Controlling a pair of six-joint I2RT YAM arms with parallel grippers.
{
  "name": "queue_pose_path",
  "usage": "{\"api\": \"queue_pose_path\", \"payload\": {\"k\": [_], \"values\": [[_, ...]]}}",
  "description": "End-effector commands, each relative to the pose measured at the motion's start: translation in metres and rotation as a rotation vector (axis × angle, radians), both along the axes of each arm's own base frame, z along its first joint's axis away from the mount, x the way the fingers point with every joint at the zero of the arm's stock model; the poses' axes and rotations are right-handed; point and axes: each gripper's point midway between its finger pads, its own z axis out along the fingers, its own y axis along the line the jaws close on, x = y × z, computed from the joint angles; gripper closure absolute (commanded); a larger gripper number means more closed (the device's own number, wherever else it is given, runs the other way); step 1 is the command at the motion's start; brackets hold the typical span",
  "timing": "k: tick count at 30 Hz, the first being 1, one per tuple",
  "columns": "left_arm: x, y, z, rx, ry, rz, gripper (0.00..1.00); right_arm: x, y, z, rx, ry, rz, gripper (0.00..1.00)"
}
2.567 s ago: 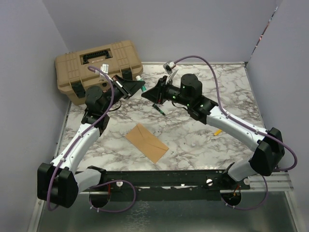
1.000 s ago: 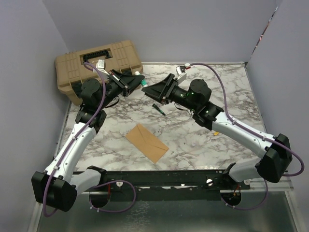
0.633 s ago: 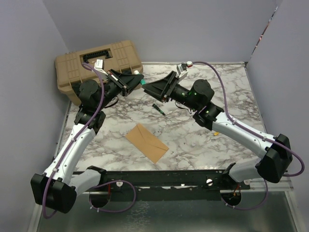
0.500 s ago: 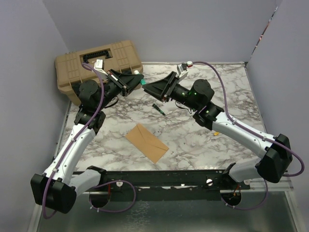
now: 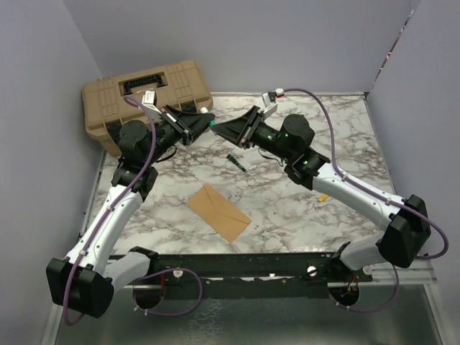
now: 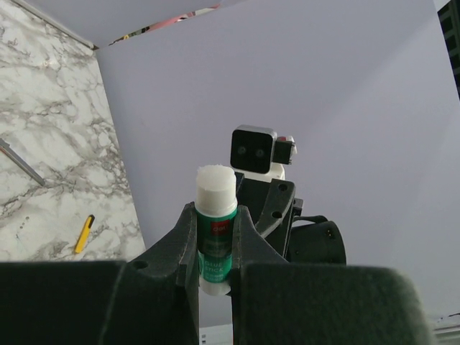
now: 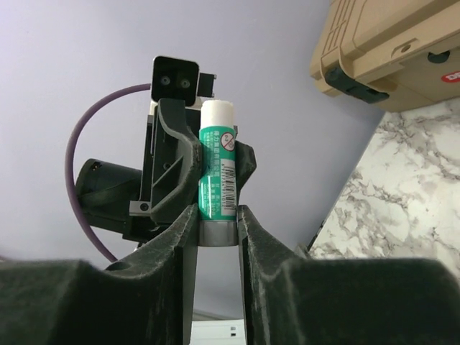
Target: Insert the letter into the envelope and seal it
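Observation:
The kraft-brown envelope (image 5: 219, 212) lies flat on the marble table, near the front middle. The letter is out of view. Both arms are raised at the back, meeting tip to tip over the table. My left gripper (image 5: 204, 121) (image 6: 215, 215) is shut on a green glue stick (image 5: 213, 123) (image 6: 216, 208), its white end sticking out past the fingers. My right gripper (image 5: 221, 128) (image 7: 218, 219) faces it, and its two fingers press on the grey end of the same glue stick (image 7: 218, 180).
A tan toolbox (image 5: 147, 97) (image 7: 388, 50) stands at the back left. A dark pen (image 5: 236, 162) lies on the table under the grippers. A small yellow piece (image 5: 325, 196) (image 6: 84, 233) lies on the right, beneath the right forearm. Walls close in on three sides.
The right gripper's fingers have closed in on the end of the glue stick. Both arms have barely shifted; the envelope lies where it was.

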Motion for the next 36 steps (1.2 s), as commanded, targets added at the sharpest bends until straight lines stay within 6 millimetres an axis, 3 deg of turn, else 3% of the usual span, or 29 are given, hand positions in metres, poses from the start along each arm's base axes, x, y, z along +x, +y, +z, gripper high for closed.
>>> {"api": "queue_pose_path", "payload": {"k": [1, 5, 8, 11, 14, 21, 23, 28, 31, 33, 36], "values": [[-0.01, 0.0, 0.013, -0.015, -0.038, -0.021, 1.0, 0.001, 0.005, 0.002, -0.054, -0.067, 0.026, 0.8], [-0.006, 0.001, 0.011, -0.008, 0.001, -0.005, 1.0, 0.0, 0.008, 0.005, -0.163, -0.217, 0.047, 0.95], [0.001, 0.002, 0.001, 0.019, 0.061, 0.013, 1.0, 0.01, 0.011, -0.009, -0.393, -0.386, 0.072, 1.0], [0.007, 0.002, -0.01, 0.039, 0.132, 0.024, 1.0, 0.029, 0.0, -0.038, -0.653, -0.534, 0.048, 1.0], [0.011, 0.0, -0.021, 0.037, 0.192, 0.025, 1.0, 0.055, -0.023, -0.052, -0.869, -0.667, -0.055, 0.99], [0.022, 0.004, -0.026, 0.052, 0.256, 0.069, 1.0, 0.095, -0.055, -0.052, -1.154, -0.833, -0.234, 0.93], [0.025, 0.004, -0.022, 0.06, 0.24, 0.077, 1.0, 0.093, -0.052, -0.044, -1.116, -0.797, -0.24, 0.86], [0.029, 0.007, -0.019, 0.126, 0.166, 0.096, 1.0, 0.035, -0.03, 0.017, -0.737, -0.604, -0.059, 0.35], [0.027, 0.007, -0.018, 0.163, 0.125, 0.093, 1.0, 0.009, -0.029, 0.046, -0.54, -0.497, -0.031, 0.18], [0.025, 0.007, -0.014, 0.175, 0.097, 0.088, 1.0, 0.002, -0.03, 0.051, -0.428, -0.36, -0.032, 0.16], [0.019, 0.004, -0.003, 0.177, 0.048, 0.061, 1.0, -0.002, -0.028, 0.036, -0.323, -0.161, -0.031, 0.15]]}}
